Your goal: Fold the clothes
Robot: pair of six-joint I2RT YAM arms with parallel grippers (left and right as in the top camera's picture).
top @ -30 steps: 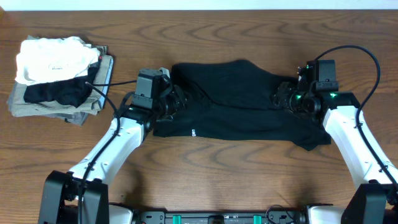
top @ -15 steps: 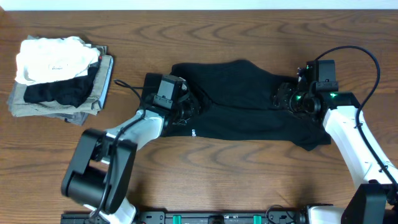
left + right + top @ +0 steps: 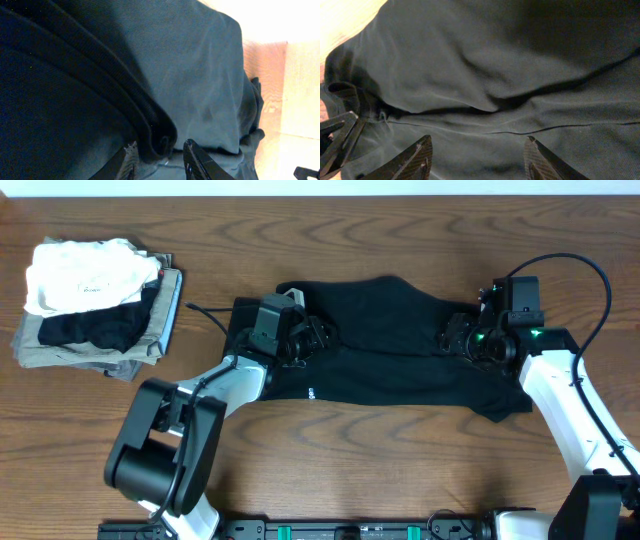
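Observation:
The clothes point(image 3: 390, 330), a black T-shirt, lie spread crosswise in the middle of the wooden table. My left gripper point(image 3: 315, 338) is just above the shirt's left part. In the left wrist view that gripper point(image 3: 162, 157) is partly open over a rolled fold of the black fabric point(image 3: 190, 65), which shows between its fingertips. My right gripper point(image 3: 450, 338) sits low over the shirt's right part. The right wrist view shows this gripper point(image 3: 477, 157) open, fingers wide apart, with flat fabric point(image 3: 495, 60) and a seam line lying under them.
A stack of folded garments stands at the far left of the table: a white one point(image 3: 85, 275) on top, a black one point(image 3: 90, 330) under it, grey ones point(image 3: 60, 355) at the bottom. Bare wood point(image 3: 380, 460) lies in front of the shirt.
My left gripper has moved to the right, further over the shirt, with no fabric held in it. The right arm has not moved.

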